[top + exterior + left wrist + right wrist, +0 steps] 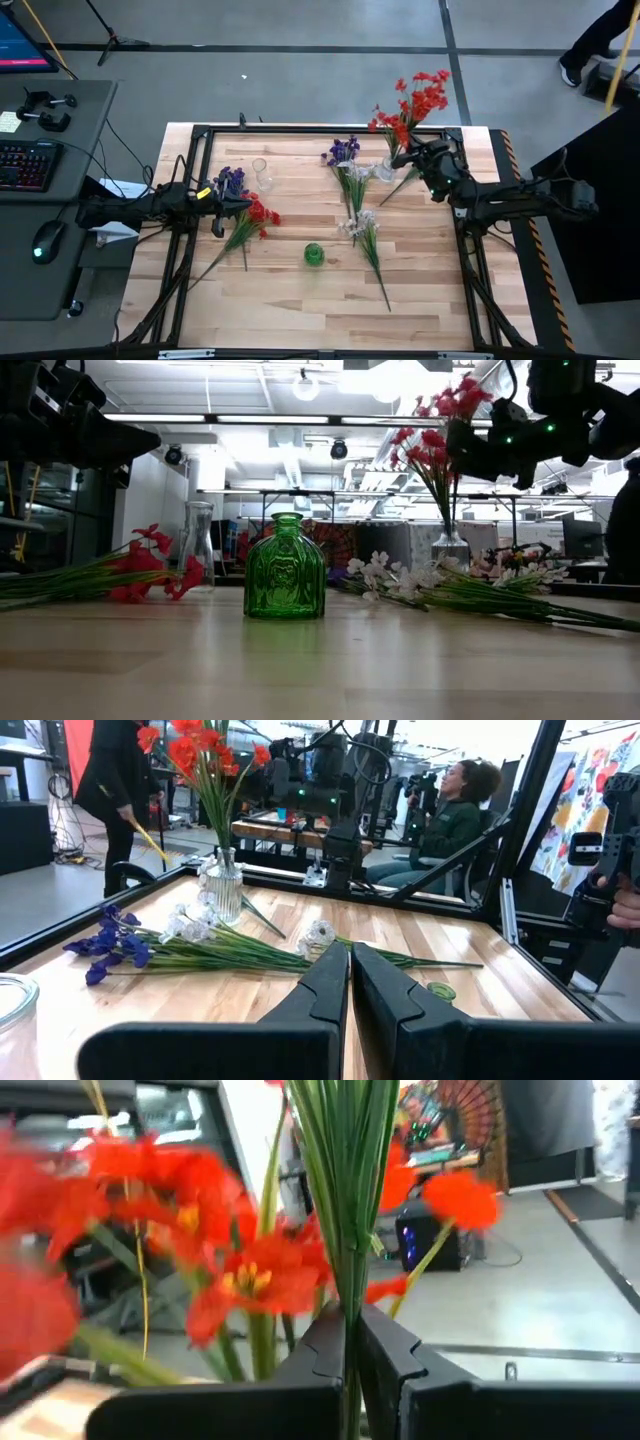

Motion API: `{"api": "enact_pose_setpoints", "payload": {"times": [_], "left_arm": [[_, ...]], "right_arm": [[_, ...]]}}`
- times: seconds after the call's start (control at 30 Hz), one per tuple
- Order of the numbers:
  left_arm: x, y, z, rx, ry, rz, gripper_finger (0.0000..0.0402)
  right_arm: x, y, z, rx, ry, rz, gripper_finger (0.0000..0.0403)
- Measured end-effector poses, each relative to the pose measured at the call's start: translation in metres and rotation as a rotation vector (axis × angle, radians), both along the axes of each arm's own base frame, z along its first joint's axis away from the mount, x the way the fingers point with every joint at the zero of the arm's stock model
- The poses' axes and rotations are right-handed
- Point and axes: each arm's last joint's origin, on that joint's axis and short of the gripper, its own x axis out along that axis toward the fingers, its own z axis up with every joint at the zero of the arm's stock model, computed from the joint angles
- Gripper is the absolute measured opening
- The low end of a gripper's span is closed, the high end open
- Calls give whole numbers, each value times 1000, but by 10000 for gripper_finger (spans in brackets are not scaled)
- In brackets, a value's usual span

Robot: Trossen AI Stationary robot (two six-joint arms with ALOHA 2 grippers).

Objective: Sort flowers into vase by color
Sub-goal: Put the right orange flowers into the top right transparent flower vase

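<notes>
My right hand point(405, 152) clamped on green stems of the red artificial flowers point(418, 100) in the clear glass vase point(385, 169), upper right of the wooden desk point(300, 290), my left hand point(222, 204) closed and empty at left, purple and white sprays point(352, 185) lying centre.

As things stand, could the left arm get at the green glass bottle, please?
Probably yes. The green glass bottle stands alone on bare wood, right of the shut, empty left gripper. Only the red flowers lie near that path, and they could be passed over from above.
</notes>
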Motion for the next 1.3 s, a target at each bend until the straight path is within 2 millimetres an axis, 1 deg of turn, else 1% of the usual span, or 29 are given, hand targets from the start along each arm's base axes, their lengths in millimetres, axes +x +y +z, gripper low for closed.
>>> {"api": "enact_pose_setpoints", "payload": {"times": [0.17, 0.47, 0.57, 0.8, 0.93, 1.1, 1.2, 1.3], "left_arm": [[0, 0, 0, 0, 0, -1, 5], [0, 0, 0, 0, 0, 0, 5], [0, 0, 0, 0, 0, 0, 5], [0, 0, 0, 0, 0, 0, 5], [0, 0, 0, 0, 0, 0, 5], [0, 0, 0, 0, 0, 0, 5], [0, 0, 0, 0, 0, 0, 5], [0, 0, 0, 0, 0, 0, 5]], "right_arm": [[2, 1, -5, 33, 25, 51, 0], [2, 1, -6, 24, 49, 55, 3], [2, 1, -5, 23, 48, 49, 23], [1, 0, -5, 26, 42, 33, 107], [1, 1, -5, 23, 33, 45, 140], [3, 3, -4, 21, 32, 73, 162], [4, 7, -2, 10, 20, 97, 165], [4, 12, -1, -8, 54, 118, 165]]}}
